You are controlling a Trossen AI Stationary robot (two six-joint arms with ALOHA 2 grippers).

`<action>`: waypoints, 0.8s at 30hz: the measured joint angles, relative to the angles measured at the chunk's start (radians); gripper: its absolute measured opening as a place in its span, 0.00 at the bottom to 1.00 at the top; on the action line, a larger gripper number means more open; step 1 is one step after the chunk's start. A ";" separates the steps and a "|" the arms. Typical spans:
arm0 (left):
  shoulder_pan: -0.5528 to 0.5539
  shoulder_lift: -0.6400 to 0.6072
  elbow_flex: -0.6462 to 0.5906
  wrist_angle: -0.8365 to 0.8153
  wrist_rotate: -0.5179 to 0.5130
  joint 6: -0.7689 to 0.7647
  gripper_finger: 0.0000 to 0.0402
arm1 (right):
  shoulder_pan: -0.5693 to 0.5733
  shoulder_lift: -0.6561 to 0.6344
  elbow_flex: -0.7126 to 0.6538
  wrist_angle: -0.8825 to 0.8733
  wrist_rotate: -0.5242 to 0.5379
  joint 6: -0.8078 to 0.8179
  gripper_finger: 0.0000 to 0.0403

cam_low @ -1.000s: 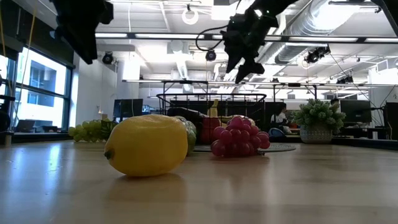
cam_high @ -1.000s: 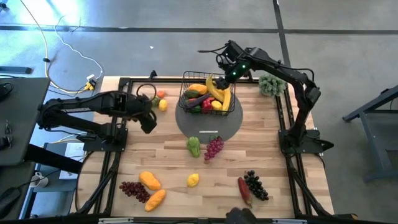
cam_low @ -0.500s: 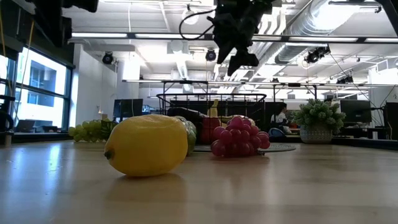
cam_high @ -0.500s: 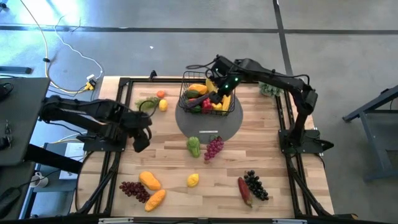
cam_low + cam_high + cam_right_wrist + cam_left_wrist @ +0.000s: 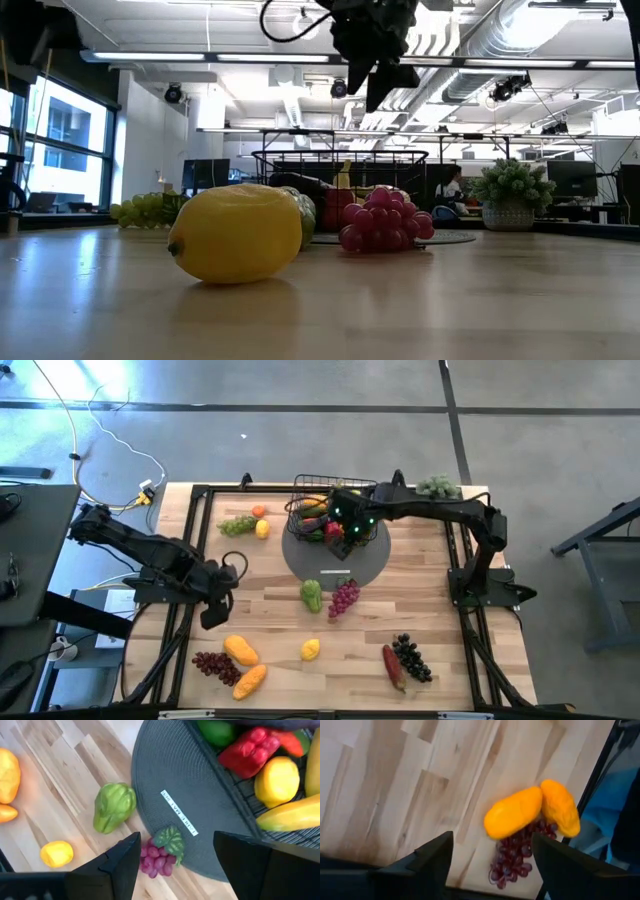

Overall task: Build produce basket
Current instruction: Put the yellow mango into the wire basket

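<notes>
The black wire basket [image 5: 298, 510] stands on a grey round disc [image 5: 335, 565] at the table's far middle, holding bananas, a red pepper [image 5: 249, 751] and a lemon [image 5: 276, 779]. My right gripper [image 5: 345, 526] [image 5: 177, 865] hovers open above the basket's near side, touching nothing. My left gripper [image 5: 214, 612] [image 5: 490, 867] is open above the left part of the table, just short of two orange fruits [image 5: 514, 812] and a dark red grape bunch [image 5: 512, 862]. A green pepper [image 5: 312, 595], purple grapes [image 5: 343, 598] and a lemon [image 5: 311, 649] lie loose on the wood.
Green grapes [image 5: 238, 524], a lemon [image 5: 262, 529] and a small orange fruit [image 5: 259, 511] lie at the far left. Black grapes [image 5: 412, 658] and a red vegetable [image 5: 392, 668] lie near the right front. A bushy plant [image 5: 437, 486] stands at the far right corner.
My left gripper has swung from the table's left middle toward the near edge, and is still nearing the orange fruits. My right gripper has moved from over the basket's right part toward the near left. No produce has moved.
</notes>
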 joint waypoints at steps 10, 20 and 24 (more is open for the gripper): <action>-0.154 0.066 0.000 0.040 -0.028 0.043 0.69 | 0.124 -0.001 0.000 -0.014 0.070 0.093 0.57; -0.377 0.149 0.000 0.200 -0.139 0.104 0.69 | 0.210 -0.062 0.000 -0.044 0.167 0.175 0.57; -0.417 0.199 0.000 0.246 -0.178 0.175 0.69 | 0.230 -0.074 0.000 -0.046 0.173 0.195 0.57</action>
